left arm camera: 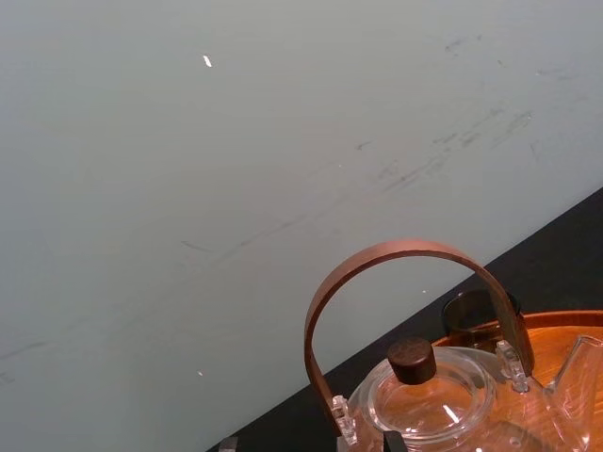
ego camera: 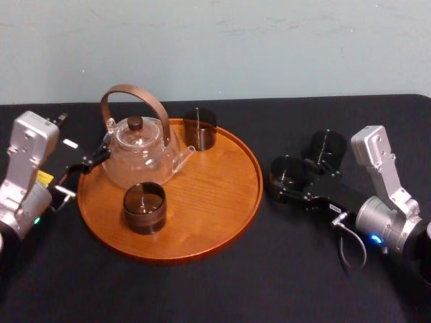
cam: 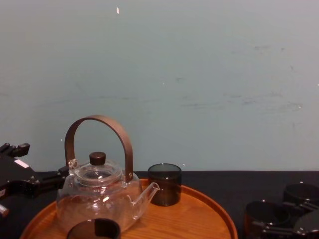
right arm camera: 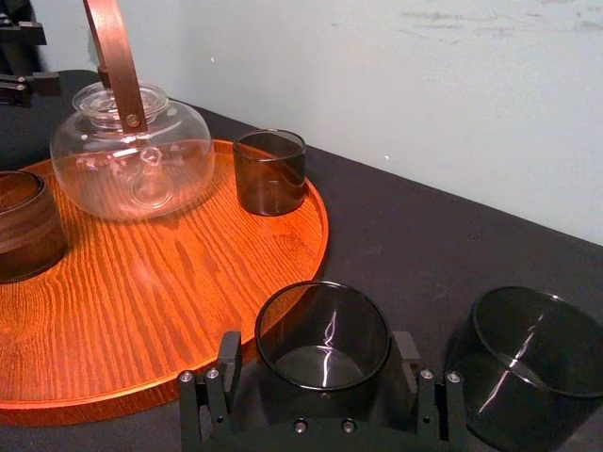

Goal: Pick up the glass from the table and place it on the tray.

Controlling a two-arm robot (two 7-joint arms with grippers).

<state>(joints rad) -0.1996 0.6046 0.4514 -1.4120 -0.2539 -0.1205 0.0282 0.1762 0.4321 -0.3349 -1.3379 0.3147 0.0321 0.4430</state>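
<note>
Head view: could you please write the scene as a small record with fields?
tray: round, wooden, on the table
on tray: teapot, front glass, back glass
on table, right of tray: inner glass, outer glass
right pincer: open, around the inner glass, which stands on the table
left pincer: by the tray's left rim, beside the teapot

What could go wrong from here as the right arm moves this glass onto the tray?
1. The right gripper has open fingers around the glass, and a second glass stands just beside one finger; closing or lifting could knock it.
2. The tray has a raised rim close by; a low carry could catch on it.
3. The teapot and two glasses crowd the tray, with the left gripper beside the teapot, so room to set down is limited.
</note>
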